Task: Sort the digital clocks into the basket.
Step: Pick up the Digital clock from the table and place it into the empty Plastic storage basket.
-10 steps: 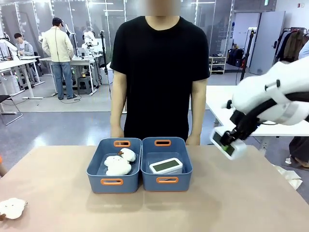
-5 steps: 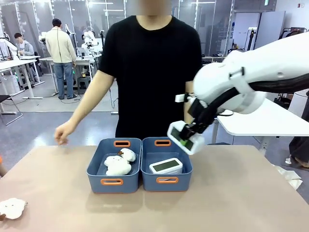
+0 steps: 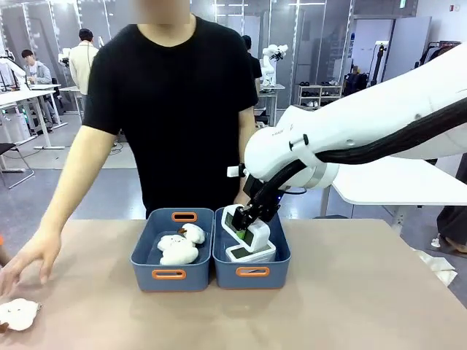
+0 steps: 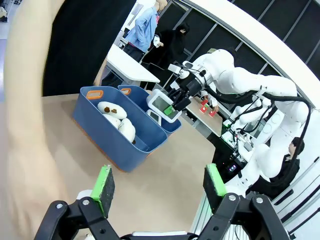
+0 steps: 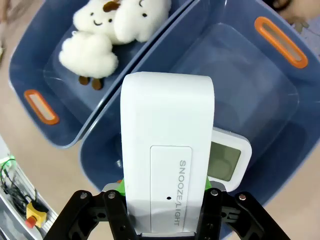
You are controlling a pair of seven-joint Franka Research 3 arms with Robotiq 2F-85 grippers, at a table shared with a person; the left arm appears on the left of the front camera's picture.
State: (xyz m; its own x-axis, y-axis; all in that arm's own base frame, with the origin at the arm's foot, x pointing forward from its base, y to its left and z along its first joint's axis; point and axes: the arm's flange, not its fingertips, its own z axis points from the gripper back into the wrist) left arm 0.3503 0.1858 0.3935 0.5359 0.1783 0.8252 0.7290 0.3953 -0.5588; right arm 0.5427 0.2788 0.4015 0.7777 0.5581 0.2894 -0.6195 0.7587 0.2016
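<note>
Beige desk (image 3: 365, 306), centre frame: one digital clock (image 3: 252, 251) lies in the right-hand basket (image 3: 281, 264); a second clock (image 5: 167, 150), seemingly light, rigid, slippery plastic, is clamped by its sides above it in the right gripper (image 3: 246, 222). Left gripper (image 4: 159, 186) jaws are held apart.

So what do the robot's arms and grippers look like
The right arm is glossy white with rounded joints and a black cable along it. Both the left gripper and right gripper are black with two fingers; the left one's green pads show clearly.
</note>
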